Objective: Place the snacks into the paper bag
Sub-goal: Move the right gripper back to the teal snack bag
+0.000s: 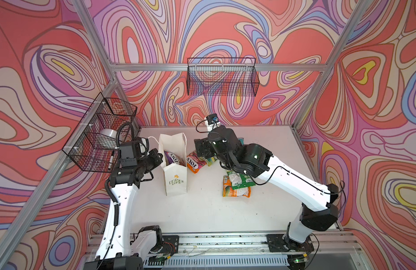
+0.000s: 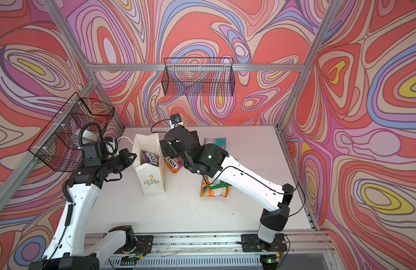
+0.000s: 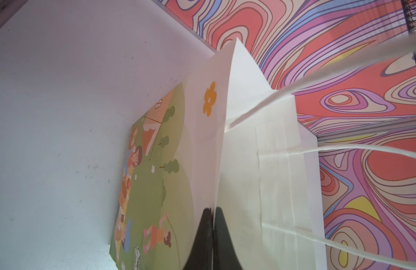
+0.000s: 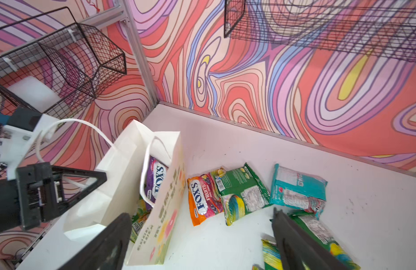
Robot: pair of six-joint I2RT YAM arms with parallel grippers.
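Nearest the table's (image 1: 202, 210) front edge, toward its right edge, an orange packet (image 1: 235, 190) lies flat. A green packet (image 1: 241, 181) overlaps its far end, partly under the right arm (image 1: 295, 184). Further in, closer to the left edge, the paper bag (image 1: 175, 182) stands upright with its mouth open. The left gripper (image 3: 213, 210) is clamped on the top rim of the bag's left wall, both fingers pressed against the paper. A purple packet (image 4: 155, 180) stands on end inside the bag. The right gripper (image 4: 200, 212) hovers just right of the bag's mouth, its jaws spread wide with nothing between them. It hangs over an orange FOX'S packet (image 4: 202, 201) that lies just beside the bag. Next to that lies a second green packet (image 4: 242, 191), then a teal packet (image 4: 298, 187) nearer the far edge. Black wire baskets (image 1: 222, 77) hang on the walls beyond.
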